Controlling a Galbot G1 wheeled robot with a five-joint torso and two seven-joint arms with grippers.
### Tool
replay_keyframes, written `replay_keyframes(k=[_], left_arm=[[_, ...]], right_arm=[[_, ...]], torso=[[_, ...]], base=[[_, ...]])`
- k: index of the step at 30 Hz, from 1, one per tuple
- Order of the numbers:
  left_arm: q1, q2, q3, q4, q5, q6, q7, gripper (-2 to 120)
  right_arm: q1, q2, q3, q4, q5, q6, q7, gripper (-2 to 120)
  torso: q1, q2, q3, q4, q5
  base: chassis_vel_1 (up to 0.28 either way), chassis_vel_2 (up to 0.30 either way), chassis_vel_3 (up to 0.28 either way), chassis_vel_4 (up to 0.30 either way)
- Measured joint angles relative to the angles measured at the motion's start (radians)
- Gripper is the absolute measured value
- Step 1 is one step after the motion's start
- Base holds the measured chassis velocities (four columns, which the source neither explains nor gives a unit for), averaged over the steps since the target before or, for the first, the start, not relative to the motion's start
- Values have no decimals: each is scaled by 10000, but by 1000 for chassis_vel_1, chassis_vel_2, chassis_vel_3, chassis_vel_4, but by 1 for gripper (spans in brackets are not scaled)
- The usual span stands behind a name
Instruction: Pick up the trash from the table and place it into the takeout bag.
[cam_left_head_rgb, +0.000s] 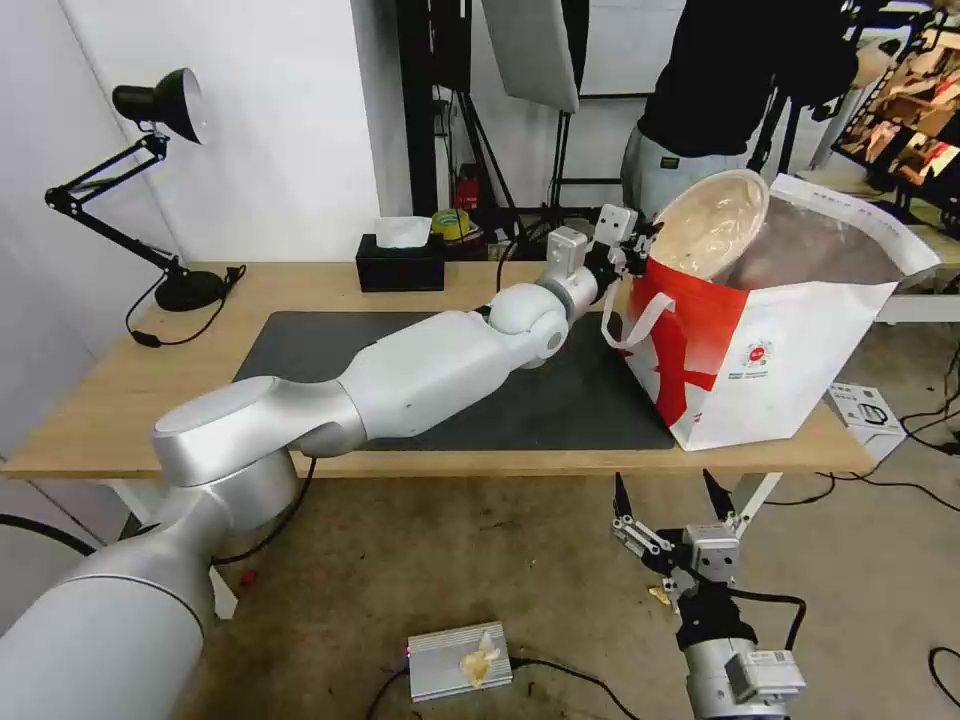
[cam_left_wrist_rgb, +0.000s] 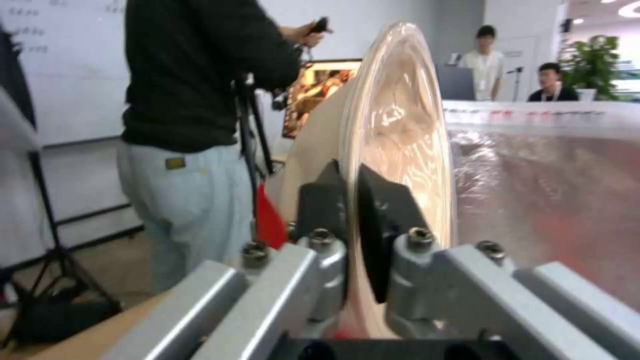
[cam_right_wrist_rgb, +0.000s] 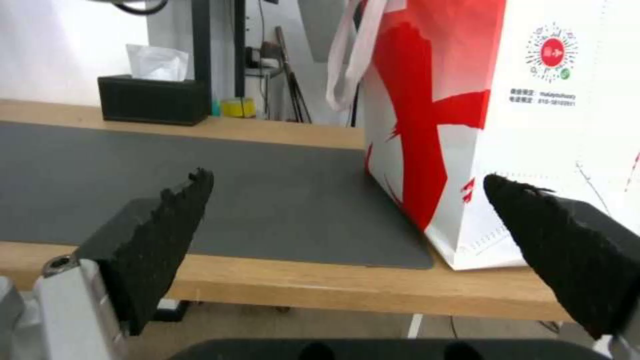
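Trash: round beige lidded bowl (cam_left_head_rgb: 712, 222), tilted on edge over the open mouth of the large white-and-red takeout bag (cam_left_head_rgb: 790, 370).
Left gripper (cam_left_head_rgb: 632, 248): jaws pinching the bowl's rim.
Right gripper (cam_left_head_rgb: 668, 500): jaws spread, in front of the light-wood surface (cam_left_head_rgb: 100, 400) edge.

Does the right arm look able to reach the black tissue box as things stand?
Probably not easily: the right gripper hangs open in front of the table's near edge, and the tissue box sits at the far edge.
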Motion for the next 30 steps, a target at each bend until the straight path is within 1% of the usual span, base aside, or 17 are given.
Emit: replay_keyframes(k=[1, 3, 5, 9, 11, 12, 14, 15, 17, 18, 19, 20, 23, 24, 26, 28, 30], left_arm=[[0, 0, 0, 0, 0, 0, 0, 7], [-53, 120, 80, -158, 5, -165, 70, 17], [-70, 148, 95, -207, 3, -237, 76, 21], [-84, 288, 196, -294, 159, -1181, 116, 39], [-84, 335, 195, -343, 220, -1288, 120, 42], [-83, 412, 195, -428, 287, -1362, 121, 49], [-99, 512, 190, -554, 332, -1418, 119, 56], [-99, 512, 190, -554, 332, -1418, 119, 56], [-173, 692, 157, -844, 334, -1458, 86, 68], [-197, 747, 143, -942, 334, -1458, 60, 71], [-197, 747, 143, -942, 334, -1458, 60, 71], [-213, 793, 126, -1038, 334, -1465, 6, 76], [-216, 1073, -100, -1800, 317, -1493, -715, 91], [-216, 1073, -100, -1800, 317, -1493, -715, 91], [-163, 1403, -330, -2400, 558, -1507, -1194, 98], [-124, 1736, -500, -2755, 994, -1568, -1498, 99], [-94, 1941, -575, -2951, 1148, -1635, -1653, 100]], right_arm=[[0, 0, 0, 0, 0, 0, 0, 100], [1, 0, 0, 0, 0, 0, 0, 100], [0, 0, 0, 0, 0, 0, -1, 100], [0, 0, 0, 0, 0, 0, -1, 100], [0, 0, 0, 0, 0, 0, -1, 100], [0, 0, 0, 0, 0, 0, 0, 100], [0, 0, 0, 0, 0, 0, -1, 100], [0, 0, 0, 0, 0, 0, -1, 100], [0, 0, 0, 0, 0, 0, 0, 100], [0, 0, 0, 0, 0, 0, -1, 100], [0, 0, 0, 0, 0, 0, -1, 100], [0, 0, 0, 0, 0, 0, 0, 100], [0, 0, 0, 0, 0, 0, -1, 100], [0, 0, 0, 0, 0, 0, -1, 100], [0, 0, 0, 0, 0, 0, -1, 100], [0, 0, 0, 0, 0, 0, 0, 100], [0, 0, 1, 0, 0, 0, 0, 100]], torso=[[0, 0, 0, 0, 0], [0, 0, 0, 1, 0], [0, 0, 0, 0, 0], [0, 0, 0, -1, 0], [0, 0, 0, -1, -1], [0, 0, 0, 0, -1], [0, 0, 0, 1, -1], [0, 0, 0, 1, -1], [0, 0, 0, 0, 0], [0, 0, 0, 0, -1], [0, 0, 0, 0, -1], [0, 0, 0, 0, -1], [0, 0, 0, -2, -1], [0, 0, 0, -2, -1], [-1, 2, -1, -3, -1], [-1, 2, -1, 0, -1], [0, 2, -1, 1, -2]], base=[[0, 0, 0, 0], [0, 0, 0, 0], [0, 0, 0, 0], [0, 0, 0, 0], [0, 0, 0, 0], [0, 0, 0, 0], [0, 0, 0, 0], [0, 0, 0, 0], [0, 0, 0, 0], [0, 0, 0, 0], [0, 0, 0, 0], [0, 0, 0, 0], [0, 0, 0, 0], [0, 0, 0, 0], [0, 0, 0, 0], [0, 0, 0, 0], [0, 0, 0, 0]])
